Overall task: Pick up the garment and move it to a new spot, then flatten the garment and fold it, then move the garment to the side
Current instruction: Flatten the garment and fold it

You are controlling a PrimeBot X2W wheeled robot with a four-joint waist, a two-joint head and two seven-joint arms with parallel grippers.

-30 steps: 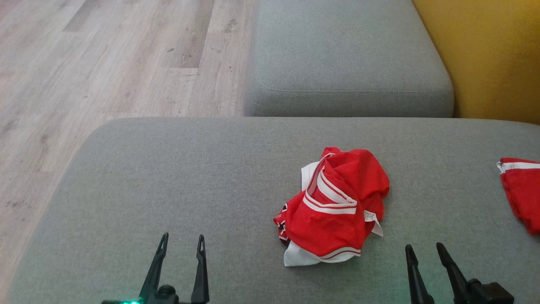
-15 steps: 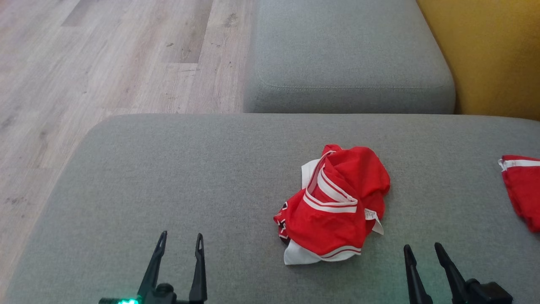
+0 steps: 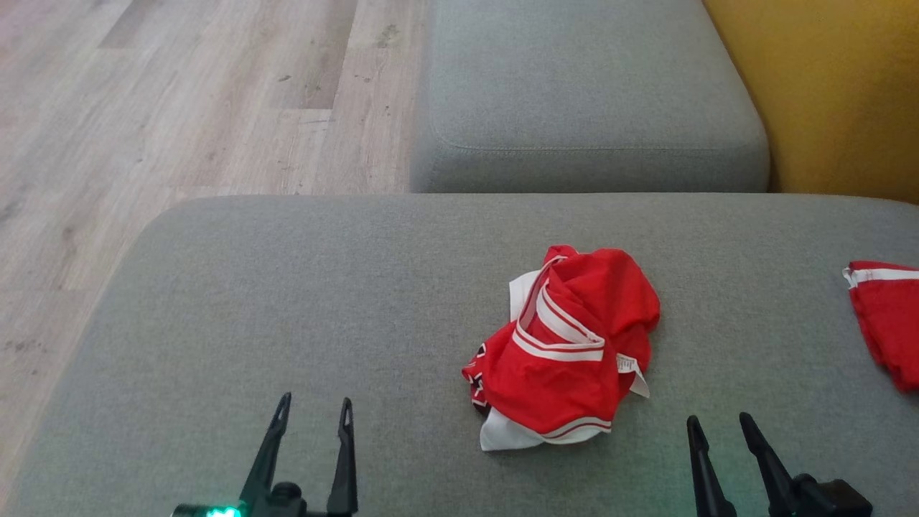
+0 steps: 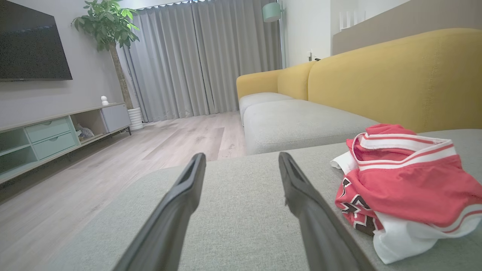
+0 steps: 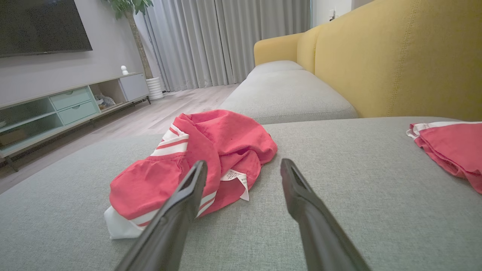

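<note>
**Both grippers spread open and empty, garment heaped between them.**

The garment point(image 3: 567, 352) lies crumpled on the cushion point(image 3: 287, 287). It is ahead and to the right of the left gripper point(image 3: 316, 398), and ahead and to the left of the right gripper point(image 3: 718, 417). It is nearer the right one and touches neither. The step in hand looks to be the first pick. The left gripper seems set for it: aim at the raised striped band on top rather than the flat white hem. Close on a thick fold without digging into the cushion, and lift clear before carrying. The bare cushion ahead of the left gripper would suit as the new spot. A second cloth point(image 3: 887, 319) lies well off to the right gripper's right, so keep clear of it.
</note>
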